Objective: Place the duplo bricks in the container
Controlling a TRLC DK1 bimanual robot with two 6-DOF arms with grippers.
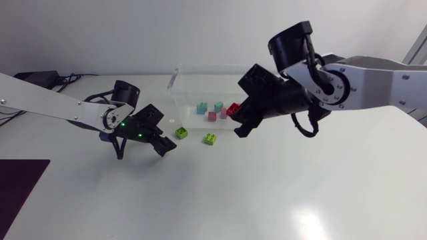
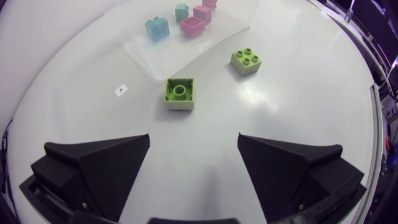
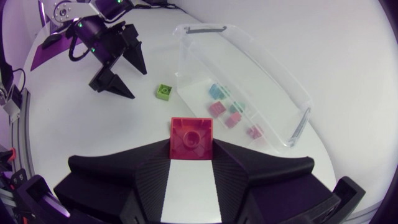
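The red brick (image 3: 191,138) is off the table, pinched from two sides between the fingers of the right end effector (image 3: 191,148), with its hollow underside facing the wrist camera. From above, it hangs at the front wall of the clear container (image 1: 187,93), toward the container's right end. Whether it is already over the opening cannot be told for certain. In the right wrist view the container lies ahead of the end effector and off to one side, so this release probably needs a short carry inward over the rim.

Several pastel bricks, teal and pink, already lie on the container floor.

Two green bricks are on the table (image 1: 267,193) just outside the front wall. The upturned green brick (image 2: 180,93) lies hollow side up. It is straight ahead of the left end effector (image 2: 194,137) and a little toward one finger. That end effector's fingers are spread wide, with nothing between them. The studded green brick (image 2: 246,61) sits farther on and to the other side, near the container.

Both green bricks are square, so neither has a long axis to line up with. The upturned one lies roughly square to the fingers. The left arm is clearly the nearer one to it, and the move looks like a plain advance and descent.
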